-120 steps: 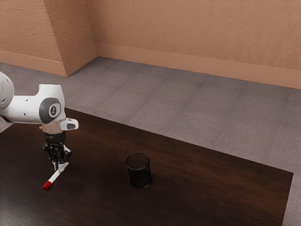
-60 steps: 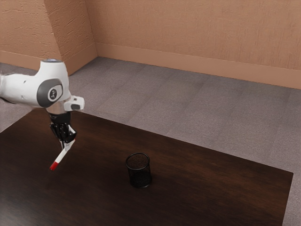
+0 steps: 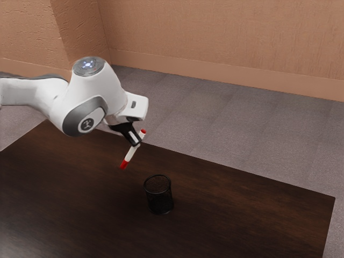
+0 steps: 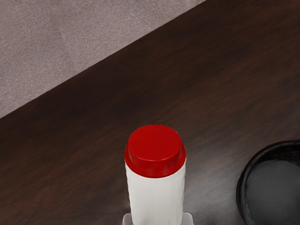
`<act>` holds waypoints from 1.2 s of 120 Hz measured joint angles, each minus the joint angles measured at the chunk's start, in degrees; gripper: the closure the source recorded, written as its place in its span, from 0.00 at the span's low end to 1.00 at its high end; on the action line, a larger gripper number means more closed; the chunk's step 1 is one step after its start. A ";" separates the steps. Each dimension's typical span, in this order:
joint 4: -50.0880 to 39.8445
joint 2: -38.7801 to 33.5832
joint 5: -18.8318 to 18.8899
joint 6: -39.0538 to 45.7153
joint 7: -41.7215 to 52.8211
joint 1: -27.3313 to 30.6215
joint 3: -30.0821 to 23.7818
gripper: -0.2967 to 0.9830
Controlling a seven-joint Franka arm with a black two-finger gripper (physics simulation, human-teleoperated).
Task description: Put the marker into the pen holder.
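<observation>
Gripping the marker (image 3: 130, 155) in the claw (image 3: 136, 143), pinched from both sides, aloft over the desk (image 3: 242, 215), near the pen holder (image 3: 159, 203) but outside it. Tilted, too, with the lower red end (image 3: 124, 165) slanting away from the holder, towards the exterior view's left. If lowered at this lean, likely to snag on the rim (image 4: 239, 190) and tip the holder over. If let go too early, likely to drop beside it and roll. If pinched too lightly, apt to swivel on contact.
</observation>
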 joint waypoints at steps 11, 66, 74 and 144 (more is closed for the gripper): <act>0.81 2.23 0.06 4.14 -1.18 -0.78 -1.35 0.85; 4.41 11.50 1.56 14.37 -5.58 -4.02 -1.23 0.85; 2.47 9.66 1.57 14.90 -6.45 -3.45 -1.05 0.85; -3.73 5.00 1.58 15.92 -15.58 -4.44 -4.29 0.85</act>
